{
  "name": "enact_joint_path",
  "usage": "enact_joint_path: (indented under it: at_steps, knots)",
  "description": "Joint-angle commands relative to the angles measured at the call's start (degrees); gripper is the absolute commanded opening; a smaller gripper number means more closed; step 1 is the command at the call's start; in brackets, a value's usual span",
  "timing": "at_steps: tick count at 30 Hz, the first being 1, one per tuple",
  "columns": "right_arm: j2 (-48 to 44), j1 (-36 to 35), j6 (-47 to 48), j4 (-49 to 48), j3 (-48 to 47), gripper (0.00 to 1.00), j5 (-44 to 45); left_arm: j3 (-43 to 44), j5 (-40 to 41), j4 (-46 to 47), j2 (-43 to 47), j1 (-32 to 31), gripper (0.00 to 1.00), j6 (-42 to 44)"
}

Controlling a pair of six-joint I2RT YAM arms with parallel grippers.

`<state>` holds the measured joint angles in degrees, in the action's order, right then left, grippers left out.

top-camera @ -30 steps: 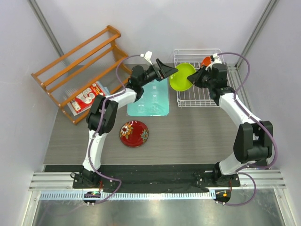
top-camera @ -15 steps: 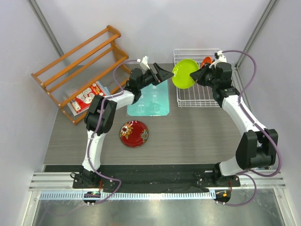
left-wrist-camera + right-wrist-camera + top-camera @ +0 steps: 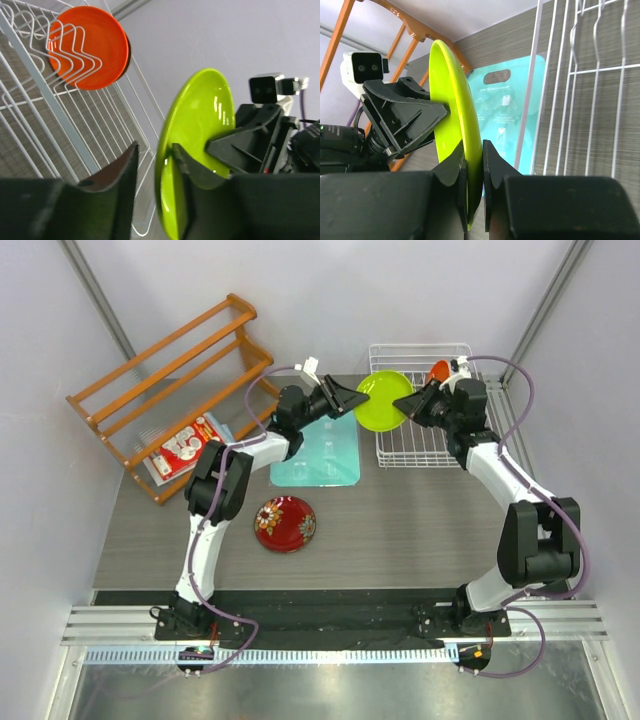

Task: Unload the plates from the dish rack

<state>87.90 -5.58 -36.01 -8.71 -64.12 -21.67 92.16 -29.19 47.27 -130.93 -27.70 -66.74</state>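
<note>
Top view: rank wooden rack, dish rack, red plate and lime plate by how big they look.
1. Wooden rack.
2. Dish rack.
3. Red plate and lime plate look alike; the lime one is held up and tilted, so no ranking.

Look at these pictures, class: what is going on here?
The right hand grips the lime plate by its rim, roughly flat over the rack's left side. The left hand is closing on the opposite rim, so it looks like a handover. The red plate lies on the table; the orange plate stands in the rack.
</note>
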Motion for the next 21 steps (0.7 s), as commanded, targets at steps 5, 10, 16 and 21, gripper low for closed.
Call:
enact_joint_path:
  at_steps: [5, 10, 16, 21]
  knots:
    - [4.3, -0.39, -8.81, -14.22, -0.48, 0.01, -12.07, -0.66, -1.22, 6.17, -0.03, -0.25, 0.0, -2.34]
    - [4.74, 0.22, -7.33, -11.96, -1.53, 0.18, -11.47, -3.82, -0.96, 4.69, 2.43, -0.25, 0.0, -0.51]
    - [2.55, 2.94, -0.83, -1.67, -4.0, 0.73, -6.9, -12.08, 3.78, -9.26, 12.88, 0.28, 0.0, 11.27]
    - [-0.44, 6.53, 4.19, 3.95, -4.0, 0.83, -3.82, -24.27, 10.45, -16.67, 24.21, 1.51, 0.0, 19.79]
